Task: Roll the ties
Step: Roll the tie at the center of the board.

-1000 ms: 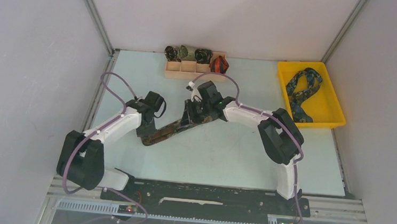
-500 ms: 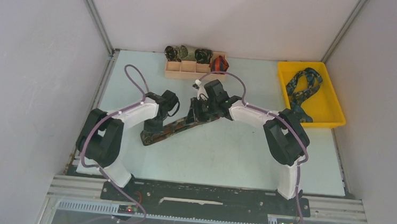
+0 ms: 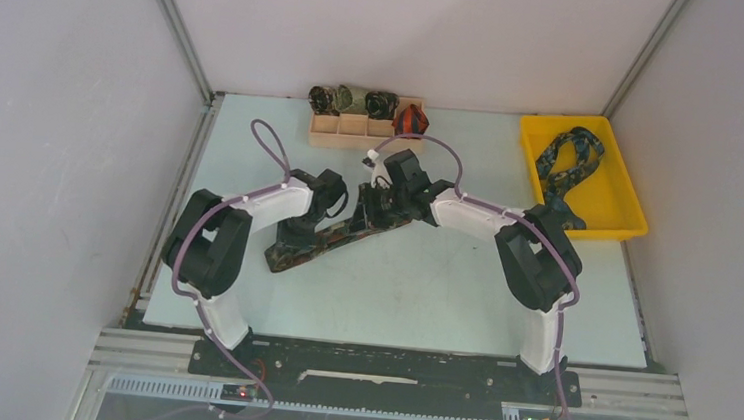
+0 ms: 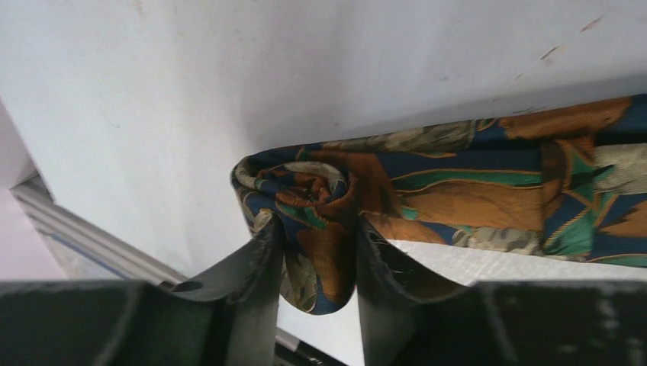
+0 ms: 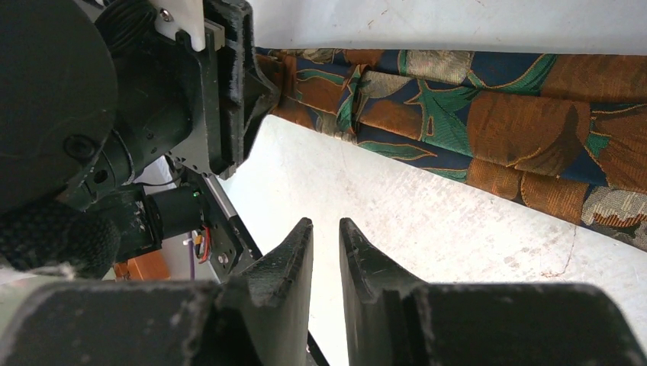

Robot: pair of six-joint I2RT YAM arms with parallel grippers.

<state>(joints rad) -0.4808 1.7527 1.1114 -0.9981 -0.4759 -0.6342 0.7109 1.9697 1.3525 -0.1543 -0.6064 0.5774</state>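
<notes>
Pale table (image 3: pixel 442 286) bears brown-orange-green tie (image 3: pixel 339 237); left claw (image 4: pixel 318 238) pinches its rolled end.

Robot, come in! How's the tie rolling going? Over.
Left gripper pinching rolled end of tie. Right gripper slightly open, empty, beside tie. Nothing blocking.

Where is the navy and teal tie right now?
In the top view, the navy and teal tie lies looped in the yellow tray at the far right corner of the table.
</notes>
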